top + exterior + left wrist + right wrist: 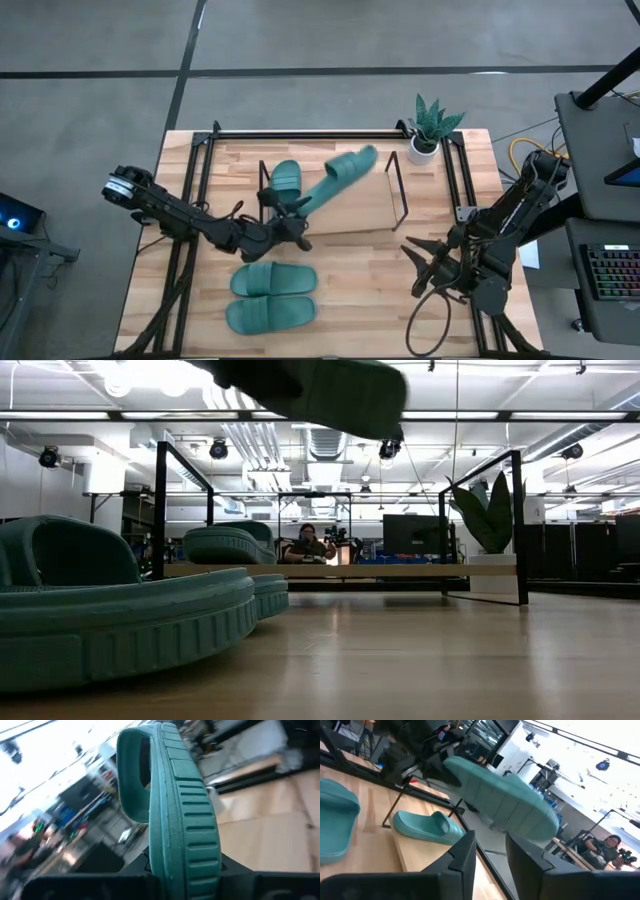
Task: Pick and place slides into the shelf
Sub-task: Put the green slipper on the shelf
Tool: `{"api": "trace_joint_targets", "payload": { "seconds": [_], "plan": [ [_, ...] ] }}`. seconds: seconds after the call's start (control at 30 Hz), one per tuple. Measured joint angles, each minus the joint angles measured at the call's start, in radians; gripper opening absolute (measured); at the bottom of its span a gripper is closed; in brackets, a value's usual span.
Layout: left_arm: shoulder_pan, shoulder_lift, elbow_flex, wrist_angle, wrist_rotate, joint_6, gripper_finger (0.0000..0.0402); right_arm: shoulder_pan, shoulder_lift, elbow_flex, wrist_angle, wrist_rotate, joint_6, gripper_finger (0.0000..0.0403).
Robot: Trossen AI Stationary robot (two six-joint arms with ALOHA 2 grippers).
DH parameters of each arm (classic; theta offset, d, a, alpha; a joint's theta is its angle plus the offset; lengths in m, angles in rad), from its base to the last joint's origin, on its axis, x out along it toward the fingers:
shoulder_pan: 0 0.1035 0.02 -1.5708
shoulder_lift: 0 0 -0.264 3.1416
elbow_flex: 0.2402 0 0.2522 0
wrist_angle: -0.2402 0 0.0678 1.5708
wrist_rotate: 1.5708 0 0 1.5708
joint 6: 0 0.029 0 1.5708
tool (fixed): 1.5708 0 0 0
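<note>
My left gripper [298, 210] is shut on one teal slide [345, 172], which it carries in the air over the shelf [390, 215], a black rod rack on a light wood base. The low view shows this slide [320, 390] at the top of the picture. A second slide [285, 178] rests sole-down on the shelf's left end. Two more slides [272, 280] [270, 315] lie side by side on the table near the front. My right gripper [425, 268] waits open above the table's right side, touching nothing. My left gripper pinches the slide's sole at the end nearest the arm [186, 870], one finger on each flat face, so the ribbed rim [192, 810] faces the wrist camera. The slide is lifted clear, turned on edge, and juts beyond the fingers toward the table's far right, its strap [131, 780] farther out.
A potted plant [430, 128] stands at the far right corner, just behind the shelf. Black frame rails [195, 190] run along the table's left, far and right sides. Bare wood lies between the shelf and my right gripper [490, 855]. A person [308, 544] sits far behind the table.
</note>
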State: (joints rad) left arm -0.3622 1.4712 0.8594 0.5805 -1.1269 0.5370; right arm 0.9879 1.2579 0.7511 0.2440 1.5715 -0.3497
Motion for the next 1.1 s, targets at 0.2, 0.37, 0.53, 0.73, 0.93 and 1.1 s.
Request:
{"api": "trace_joint_targets", "payload": {
  "seconds": [0.2,0.37,0.53,0.73,0.93,1.1],
  "plan": [
    [-0.002,0.04,0.066,0.004,-0.167,-0.009,0.0036,0.0,0.001,-0.006,-0.009,0.0,-0.001,0.0083],
    [-0.002,0.151,0.184,-0.053,-0.369,0.064,0.0036,0.0,0.001,-0.024,-0.012,0.0,-0.008,0.0085],
    [0.007,0.287,0.303,-0.062,-0.444,0.226,0.0036,0.0,0.0,-0.039,-0.013,0.0,-0.001,0.0095],
    [0.053,0.352,0.329,-0.066,-0.444,0.278,0.0036,0.0,0.0,-0.055,-0.015,0.0,0.009,0.0102],
    [0.066,0.373,0.291,-0.069,-0.443,0.279,0.0036,0.0,0.0,-0.069,-0.024,0.0,0.009,0.0098],
    [0.063,0.374,0.277,-0.067,-0.446,0.281,0.0036,-0.001,0.0,-0.08,-0.03,0.0,-0.03,0.0088]
  ]
}}
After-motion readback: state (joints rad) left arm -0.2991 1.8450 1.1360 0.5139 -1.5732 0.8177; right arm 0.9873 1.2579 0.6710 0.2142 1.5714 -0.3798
